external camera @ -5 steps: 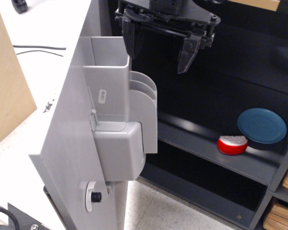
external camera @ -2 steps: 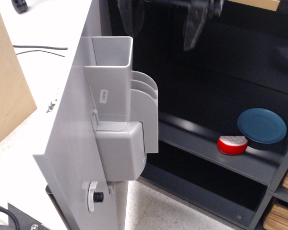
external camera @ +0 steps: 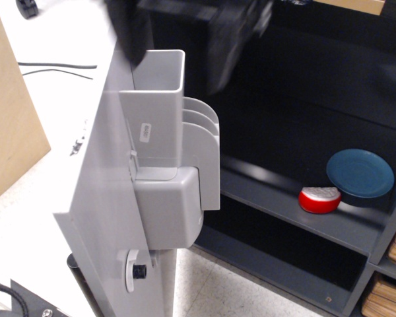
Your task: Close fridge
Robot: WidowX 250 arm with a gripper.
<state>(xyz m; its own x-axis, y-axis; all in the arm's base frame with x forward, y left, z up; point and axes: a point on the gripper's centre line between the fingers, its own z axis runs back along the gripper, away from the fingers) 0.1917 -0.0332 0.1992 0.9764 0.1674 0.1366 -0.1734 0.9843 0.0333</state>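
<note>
- Your fridge point(external camera: 297, 218) stands wide open; its door point(external camera: 102, 198) swings out at the left, inner side facing the shelves.
- Expect a stiff, hinged panel, likely light. Push it flat on its broad face or top edge; no pinching is needed.
- The tool point(external camera: 175, 39) is a dark blur at the door's top edge, fingers spread apart, holding nothing; contact can't be told.
- The grey door bins point(external camera: 175, 152) look empty from here.
- The middle shelf carries a blue plate point(external camera: 360, 175) and, just beside it, a red-and-white object point(external camera: 319, 199), well clear of the door.
</note>
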